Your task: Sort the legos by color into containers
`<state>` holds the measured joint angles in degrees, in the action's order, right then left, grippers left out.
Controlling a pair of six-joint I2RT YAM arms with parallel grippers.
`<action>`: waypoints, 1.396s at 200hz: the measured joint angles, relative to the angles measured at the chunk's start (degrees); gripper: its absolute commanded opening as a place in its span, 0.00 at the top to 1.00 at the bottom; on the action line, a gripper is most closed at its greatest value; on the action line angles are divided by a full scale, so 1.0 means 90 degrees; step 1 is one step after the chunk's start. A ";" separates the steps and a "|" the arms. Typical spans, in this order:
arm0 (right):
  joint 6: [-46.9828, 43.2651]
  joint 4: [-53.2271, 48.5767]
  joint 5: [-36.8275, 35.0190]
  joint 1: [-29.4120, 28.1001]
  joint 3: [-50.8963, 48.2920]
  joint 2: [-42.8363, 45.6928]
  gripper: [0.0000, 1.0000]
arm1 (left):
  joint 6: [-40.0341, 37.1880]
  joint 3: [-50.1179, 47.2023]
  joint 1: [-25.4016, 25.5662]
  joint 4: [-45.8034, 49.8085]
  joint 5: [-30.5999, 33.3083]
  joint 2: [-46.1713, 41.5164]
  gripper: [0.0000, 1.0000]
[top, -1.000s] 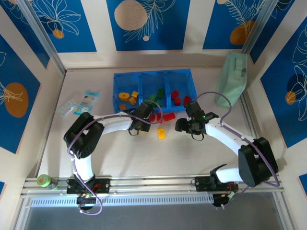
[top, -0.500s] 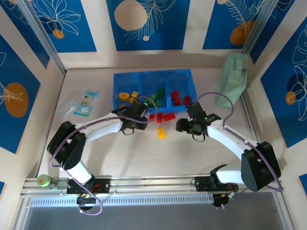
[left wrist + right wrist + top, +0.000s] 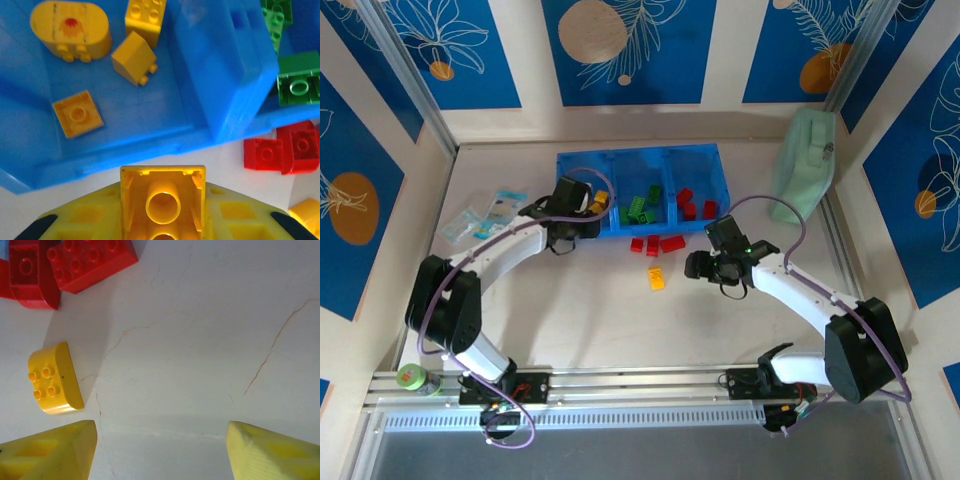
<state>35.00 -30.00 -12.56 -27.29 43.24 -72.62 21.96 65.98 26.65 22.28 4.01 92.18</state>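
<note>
Left hand point(image 3: 162, 225): has come to the blue tray point(image 3: 235, 75), at its left compartment, gripping a yellow brick point(image 3: 162, 200).
Right hand point(image 3: 160, 440): wide, empty.
Meaning: release likely comes next.

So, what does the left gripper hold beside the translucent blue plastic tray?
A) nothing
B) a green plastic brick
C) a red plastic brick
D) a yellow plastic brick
D: the left wrist view shows a yellow plastic brick, hollow side towards the camera, clamped in the left gripper by the blue tray wall.
</note>
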 measured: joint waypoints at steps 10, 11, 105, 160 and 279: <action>0.0002 0.0002 0.0005 -0.0049 -0.0034 0.0000 0.31 | 0.0000 0.0100 -0.0112 -0.0017 -0.0046 0.0131 0.72; 0.0002 0.0002 0.0005 -0.0051 -0.0034 0.0000 0.31 | -0.0002 0.0107 -0.0121 -0.0019 -0.0049 0.0143 0.72; 0.0073 -0.0002 0.0019 -0.0423 -0.0073 -0.0032 0.31 | -0.0053 0.1392 -0.0617 0.0090 -0.0119 0.1586 0.66; 0.0117 -0.0051 0.0017 -0.0653 -0.0024 -0.0262 0.28 | -0.0085 0.1865 -0.0680 0.0248 -0.0223 0.1860 0.27; -0.0027 -0.0221 -0.0114 -0.1433 0.1569 -0.2166 0.29 | 0.0073 -0.0597 -0.0495 -0.0386 -0.0714 -0.1719 0.26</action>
<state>34.76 -31.99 -13.58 -40.18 57.36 -92.12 22.61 60.60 22.20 18.81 -2.42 76.71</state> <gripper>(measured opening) 0.719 0.741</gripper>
